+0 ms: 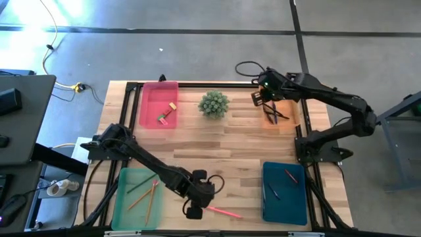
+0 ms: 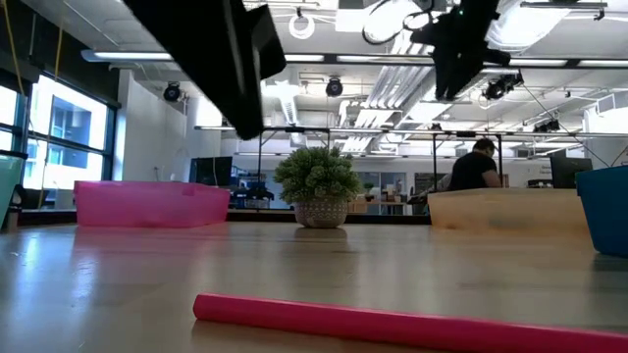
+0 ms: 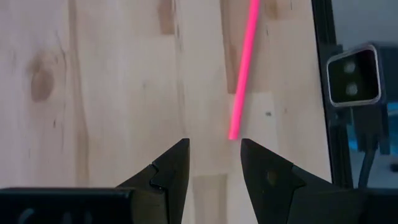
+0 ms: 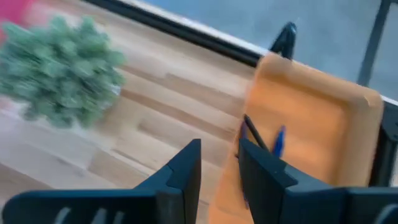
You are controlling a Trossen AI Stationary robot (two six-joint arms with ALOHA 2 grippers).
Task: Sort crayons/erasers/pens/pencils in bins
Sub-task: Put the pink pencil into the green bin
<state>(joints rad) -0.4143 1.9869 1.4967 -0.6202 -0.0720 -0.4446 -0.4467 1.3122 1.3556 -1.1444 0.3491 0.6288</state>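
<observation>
A pink-red pencil [image 1: 224, 212] lies flat on the table near the front edge; it also shows in the low view [image 2: 412, 326]. My left gripper [image 1: 202, 207] is open just short of the pencil's near end [image 3: 233, 133], which lies ahead of the gap between the fingers [image 3: 214, 149]. My right gripper [image 1: 258, 97] is open and empty above the left edge of the orange bin [image 1: 283, 113], which holds pens [image 4: 258, 138]. The green bin [image 1: 137, 197] holds pencils, the teal-blue bin [image 1: 284, 194] holds crayons, and the pink bin [image 1: 158, 105] holds erasers.
A small potted plant [image 1: 214, 104] stands at the far middle of the table, between the pink and orange bins. A dark frame post with a camera [image 3: 353, 81] stands at the table's front edge beside the pencil. A person [image 2: 474, 167] sits in the room beyond.
</observation>
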